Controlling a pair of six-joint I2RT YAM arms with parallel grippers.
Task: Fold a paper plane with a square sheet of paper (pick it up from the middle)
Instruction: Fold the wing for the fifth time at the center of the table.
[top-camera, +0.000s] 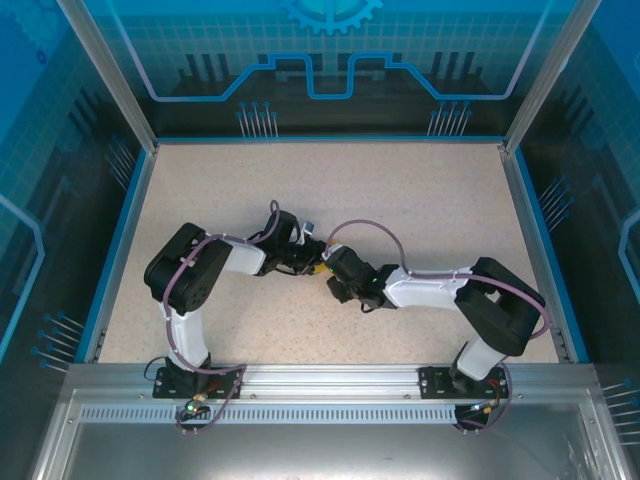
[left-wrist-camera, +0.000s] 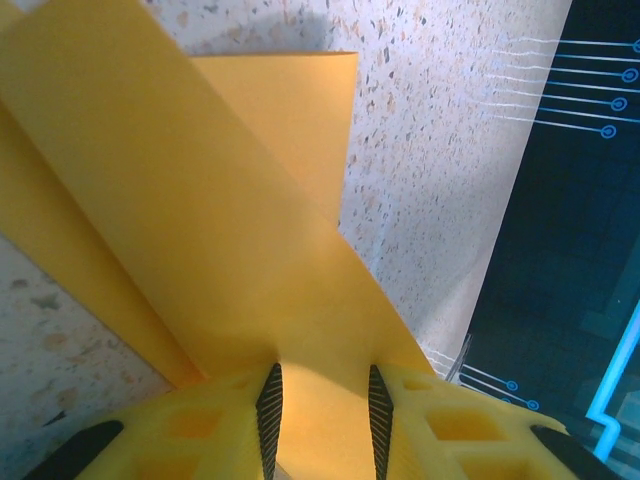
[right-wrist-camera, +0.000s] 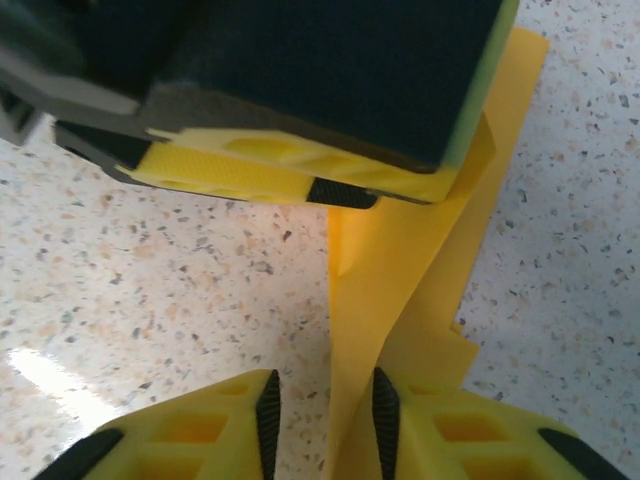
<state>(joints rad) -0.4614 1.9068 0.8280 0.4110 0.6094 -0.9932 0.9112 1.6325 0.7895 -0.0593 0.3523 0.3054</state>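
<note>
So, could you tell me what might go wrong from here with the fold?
1. The paper stands off-centre in the right gripper, against one finger; closing may crumple it or set a crooked crease.
2. The left gripper is very close to the right one, so they may collide.
3. At the left gripper the layers fan out unevenly, so the fold may end up skewed.
</note>
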